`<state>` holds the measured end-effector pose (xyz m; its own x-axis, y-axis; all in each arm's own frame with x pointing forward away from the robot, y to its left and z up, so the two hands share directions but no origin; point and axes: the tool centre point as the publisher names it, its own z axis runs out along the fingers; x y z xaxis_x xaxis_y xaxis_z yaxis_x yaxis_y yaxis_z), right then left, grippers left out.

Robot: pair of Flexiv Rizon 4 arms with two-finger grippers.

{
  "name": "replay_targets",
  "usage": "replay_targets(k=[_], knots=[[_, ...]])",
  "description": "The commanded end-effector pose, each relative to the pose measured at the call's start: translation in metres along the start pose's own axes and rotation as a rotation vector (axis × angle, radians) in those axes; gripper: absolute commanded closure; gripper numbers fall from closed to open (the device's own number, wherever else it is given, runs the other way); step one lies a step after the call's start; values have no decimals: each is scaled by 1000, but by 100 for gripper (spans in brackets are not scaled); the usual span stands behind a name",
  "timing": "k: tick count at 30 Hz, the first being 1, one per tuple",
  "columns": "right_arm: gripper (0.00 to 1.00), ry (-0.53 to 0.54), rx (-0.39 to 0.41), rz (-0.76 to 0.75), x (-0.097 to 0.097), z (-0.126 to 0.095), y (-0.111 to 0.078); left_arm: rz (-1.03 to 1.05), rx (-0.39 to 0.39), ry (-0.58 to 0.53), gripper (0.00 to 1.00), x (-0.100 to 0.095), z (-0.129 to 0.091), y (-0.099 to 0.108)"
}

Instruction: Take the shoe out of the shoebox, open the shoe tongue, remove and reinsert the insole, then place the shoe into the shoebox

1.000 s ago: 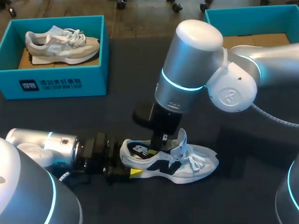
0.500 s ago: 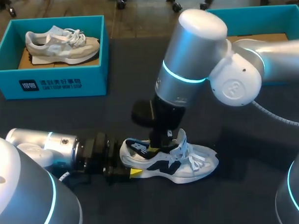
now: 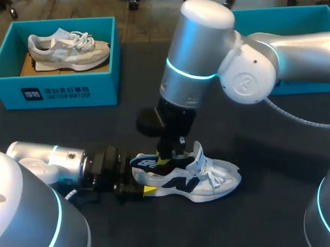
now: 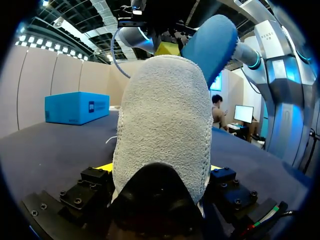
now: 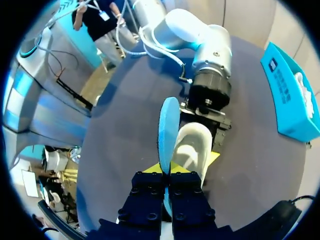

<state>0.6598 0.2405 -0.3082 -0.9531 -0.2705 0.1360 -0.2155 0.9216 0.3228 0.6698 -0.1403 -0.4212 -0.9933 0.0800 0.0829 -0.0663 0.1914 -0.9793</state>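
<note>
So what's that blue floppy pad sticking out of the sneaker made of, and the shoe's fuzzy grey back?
The blue oval insole looks like soft foam: thin, matte, with a smooth rounded edge. The heel of the white-and-navy sneaker looks like suede or brushed fabric, as its pale grey surface is nubbly and dull; I can't tell which.

The shoe [image 4: 162,125] has a rough, nubby cloth heel; the blue insole [image 4: 210,42] looks smooth, matt. The right arm [image 3: 206,51] is glossy silver; the table [image 3: 276,217] matt dark.
</note>
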Motion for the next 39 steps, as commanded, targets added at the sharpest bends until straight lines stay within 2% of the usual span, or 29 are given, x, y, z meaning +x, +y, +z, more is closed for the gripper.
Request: replay_targets(k=[1,5,6,7,10,17,25,28,29,30,31,36,39], knots=[[100,44,27,-14,-16,15,19,0,0,-1,100,-2,2,3],[100,58,22,-21,-20,20,20,0,0,-1,100,-2,2,3],[96,70,21,-16,-23,22,18,0,0,-1,100,-2,2,3],[82,73,23,-7,-24,22,16,0,0,-1,100,-2,2,3],[66,76,26,20,-25,20,11,0,0,-1,100,-2,2,3],[62,65,8,55,-16,9,1,0,0,-1,100,-2,2,3],[62,78,-68,100,-10,6,-7,0,0,-1,100,-2,2,3],[57,80,-81,102,-9,5,-7,0,0,-1,100,-2,2,3],[53,82,-85,108,-9,4,-7,0,0,-1,100,-2,2,3],[45,86,-90,117,-9,4,-7,0,0,-1,100,-2,2,3],[44,86,-95,126,-8,5,-8,0,0,-1,100,-2,2,3],[48,95,-144,154,-10,13,-15,0,0,-1,100,-2,2,3],[47,116,-148,173,-13,17,-16,0,0,-1,100,-2,2,3]])
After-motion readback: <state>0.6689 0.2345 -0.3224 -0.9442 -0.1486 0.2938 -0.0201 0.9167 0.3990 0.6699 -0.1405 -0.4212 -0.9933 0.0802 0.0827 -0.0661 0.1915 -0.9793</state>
